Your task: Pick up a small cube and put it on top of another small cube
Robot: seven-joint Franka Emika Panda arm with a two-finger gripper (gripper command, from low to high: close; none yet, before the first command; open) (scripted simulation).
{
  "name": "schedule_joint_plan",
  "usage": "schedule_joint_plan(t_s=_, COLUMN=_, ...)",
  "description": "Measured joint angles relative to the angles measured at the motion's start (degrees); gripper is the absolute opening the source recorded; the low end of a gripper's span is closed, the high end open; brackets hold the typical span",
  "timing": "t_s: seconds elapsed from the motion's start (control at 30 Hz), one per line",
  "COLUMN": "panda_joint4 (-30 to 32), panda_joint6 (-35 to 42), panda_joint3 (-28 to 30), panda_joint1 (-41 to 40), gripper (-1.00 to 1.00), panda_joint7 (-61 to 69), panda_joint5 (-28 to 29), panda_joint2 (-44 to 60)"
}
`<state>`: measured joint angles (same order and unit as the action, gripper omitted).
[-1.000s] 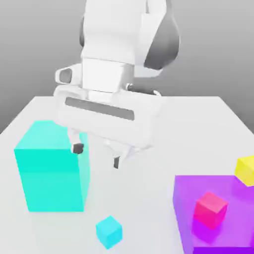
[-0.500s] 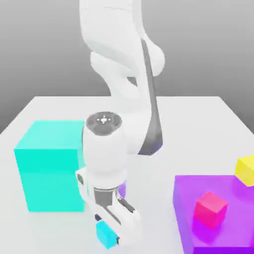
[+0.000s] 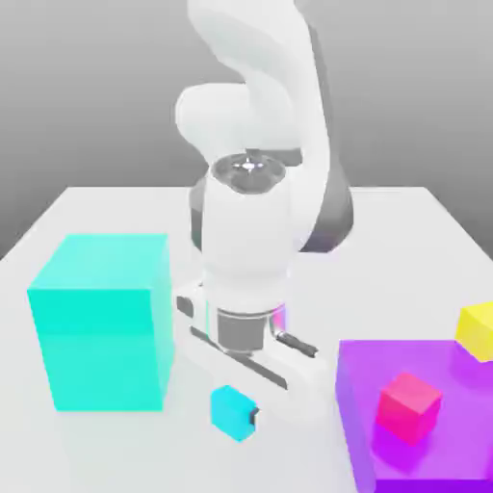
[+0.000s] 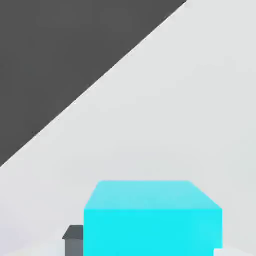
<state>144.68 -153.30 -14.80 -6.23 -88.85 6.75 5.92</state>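
The arm has lifted, and the small cube [image 3: 231, 411] rides clamped between the gripper [image 3: 243, 416] fingers, ready for stacking.

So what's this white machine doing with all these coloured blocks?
It's a robot arm whose claw has closed on the small cyan cube and holds it just off the white table. The job is to set it on another small cube. A small pink cube sits on the big purple block at the exterior view's right, with a yellow cube behind. A large turquoise block stands at the left.
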Motion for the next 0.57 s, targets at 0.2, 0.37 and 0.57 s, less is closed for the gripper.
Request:
schedule_joint_plan(t_s=0.2, panda_joint4=-3.8, panda_joint6=14.2, panda_joint3=-8.7, panda_joint1=19.4, gripper=-1.0, panda_joint7=11.0, panda_joint5=-8.2, panda_joint2=-9.2)
schedule_joint_plan(t_s=0.37, panda_joint4=-3.7, panda_joint6=15.0, panda_joint3=-11.2, panda_joint1=24.3, gripper=-1.0, panda_joint7=13.8, panda_joint5=-8.5, panda_joint2=-8.9)
schedule_joint_plan(t_s=0.57, panda_joint4=-2.4, panda_joint6=10.0, panda_joint3=-11.3, panda_joint1=24.2, gripper=1.0, panda_joint7=12.0, panda_joint5=-6.0, panda_joint2=-4.8)
